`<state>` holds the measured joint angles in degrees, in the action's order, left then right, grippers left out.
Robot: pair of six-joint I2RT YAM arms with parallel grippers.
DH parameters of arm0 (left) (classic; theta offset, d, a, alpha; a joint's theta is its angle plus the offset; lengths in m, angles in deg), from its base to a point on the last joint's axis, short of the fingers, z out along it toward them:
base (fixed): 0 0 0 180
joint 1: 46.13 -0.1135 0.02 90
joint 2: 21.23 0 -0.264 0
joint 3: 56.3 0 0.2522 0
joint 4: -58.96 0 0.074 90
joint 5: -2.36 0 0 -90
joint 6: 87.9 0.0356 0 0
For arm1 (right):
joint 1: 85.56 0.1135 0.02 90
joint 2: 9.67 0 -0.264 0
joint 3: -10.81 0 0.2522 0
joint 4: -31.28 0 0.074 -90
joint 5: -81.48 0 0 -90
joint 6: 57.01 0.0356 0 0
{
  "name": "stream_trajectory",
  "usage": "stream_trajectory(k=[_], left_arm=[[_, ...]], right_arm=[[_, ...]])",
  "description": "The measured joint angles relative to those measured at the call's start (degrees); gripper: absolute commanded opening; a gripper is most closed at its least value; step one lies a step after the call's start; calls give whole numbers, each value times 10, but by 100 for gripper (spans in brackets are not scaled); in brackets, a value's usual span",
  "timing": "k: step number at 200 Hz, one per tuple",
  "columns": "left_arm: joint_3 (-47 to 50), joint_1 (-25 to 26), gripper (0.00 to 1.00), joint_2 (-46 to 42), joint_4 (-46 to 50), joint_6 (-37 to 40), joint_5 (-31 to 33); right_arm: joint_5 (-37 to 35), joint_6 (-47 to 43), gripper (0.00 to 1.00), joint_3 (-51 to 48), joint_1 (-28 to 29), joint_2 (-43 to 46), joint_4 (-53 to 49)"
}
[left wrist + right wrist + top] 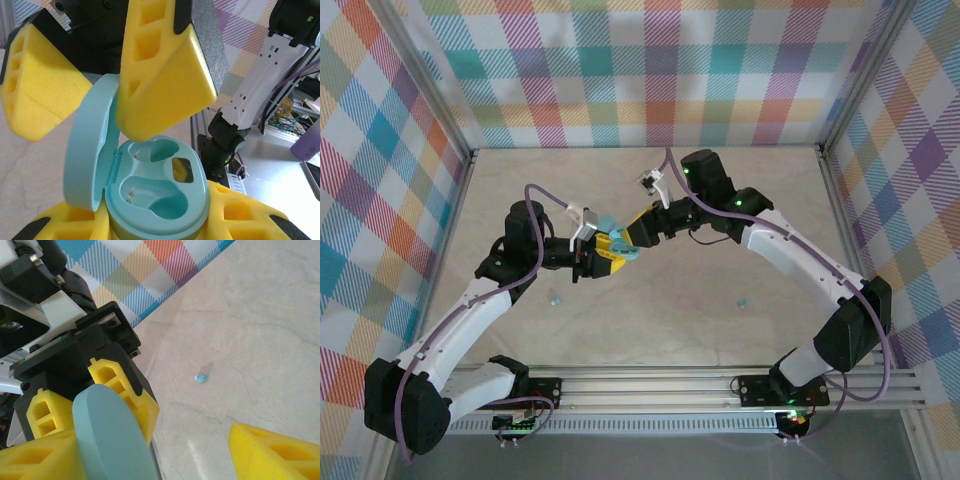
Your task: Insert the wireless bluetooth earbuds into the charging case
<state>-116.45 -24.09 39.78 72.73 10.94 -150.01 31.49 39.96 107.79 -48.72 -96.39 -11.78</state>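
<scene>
**A:** Arm pose?

**B:** The left arm point(470, 320) rises from its near-left base, elbow out to the left, forearm running right toward mid-table. The right arm point(810, 260) arcs up from the near-right base, bends at the far side and doubles back, wrist aimed left and near. The two tips meet above the middle of the table point(650, 340).

**A:** Jaws?

**B:** The left gripper point(608, 258) is clamped on the charging case point(160, 200), one yellow finger on each side of its body. The right gripper point(630, 238) is spread wide. Its fingers straddle the raised lid point(90, 150), with clear table between the lid and one finger in the right wrist view.

**A:** Case orientation?

**B:** It is held in the air, its open face turned toward the left wrist camera. The lid is hinged on the left of that view and stands nearly upright, with the oval's long axis running along the hinge. Both wells are empty, and small gold pins show in the nearer one.

**A:** Earbuds?

**B:** They are on the table, well apart: the left earbud point(555, 297) near-left of the grippers, the right earbud point(741, 301) near-right. They are too small to tell which way they point.

**A:** Markings?

**B:** The only mark I can make out is a dark glossy rectangle on the case face, beside the wells.
</scene>
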Motion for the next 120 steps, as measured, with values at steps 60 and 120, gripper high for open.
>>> stream_trajectory(k=[60,120], left_arm=[[0,0,0,0,-1,0,33],[5,-1,0,0,-3,-4,71]], right_arm=[[-26,18,78,0,-5,0,-3],[-34,32,81,0,-12,22,-4]])
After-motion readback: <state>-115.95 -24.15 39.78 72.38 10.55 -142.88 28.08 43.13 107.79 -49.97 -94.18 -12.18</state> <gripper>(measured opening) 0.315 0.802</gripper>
